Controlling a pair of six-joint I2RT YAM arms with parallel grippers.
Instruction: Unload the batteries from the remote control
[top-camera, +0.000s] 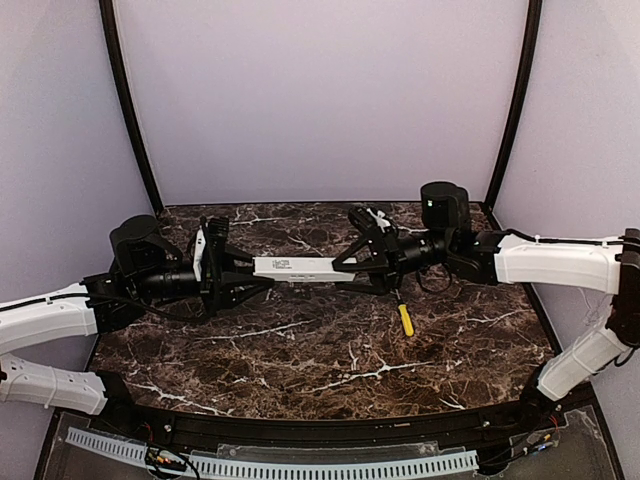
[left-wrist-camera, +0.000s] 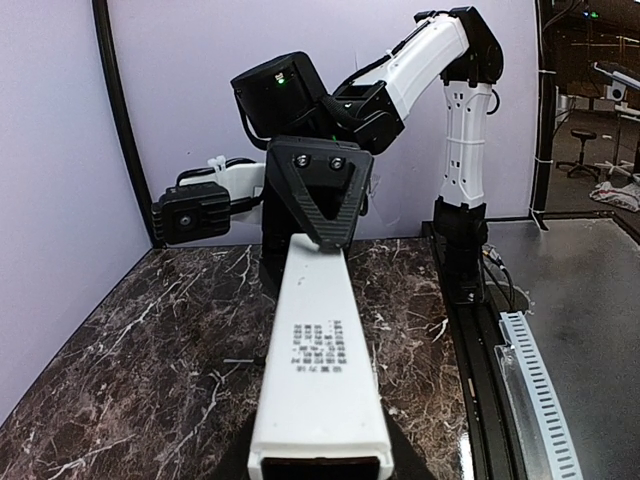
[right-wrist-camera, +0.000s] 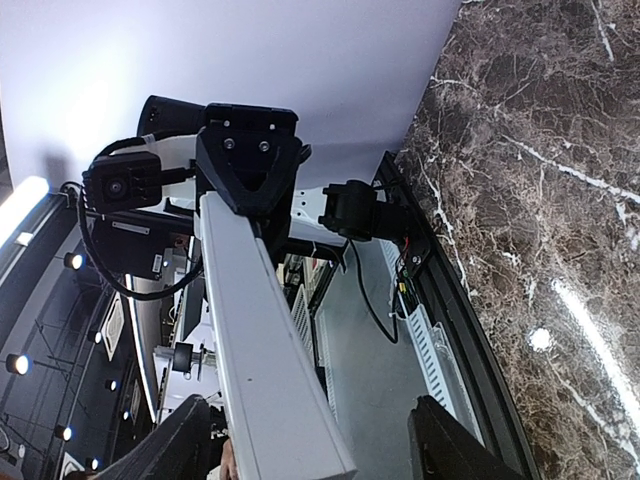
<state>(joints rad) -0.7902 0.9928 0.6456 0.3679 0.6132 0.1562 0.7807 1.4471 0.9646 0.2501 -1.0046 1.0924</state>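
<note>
The white remote control (top-camera: 295, 267) hangs level above the marble table, between my two grippers. My left gripper (top-camera: 250, 272) is shut on its left end; in the left wrist view the remote (left-wrist-camera: 320, 360) runs away from the camera with printed text on its upper face. My right gripper (top-camera: 338, 266) is open around the right end. In the right wrist view the remote (right-wrist-camera: 255, 330) lies against one finger (right-wrist-camera: 185, 445), and the other finger (right-wrist-camera: 450, 445) stands well clear of it. No batteries show, and the battery recess is hidden.
A yellow-handled screwdriver (top-camera: 405, 320) lies on the table (top-camera: 300, 360) in front of the right gripper. Purple walls close the back and both sides. A white slotted cable duct (top-camera: 260, 462) runs along the near edge.
</note>
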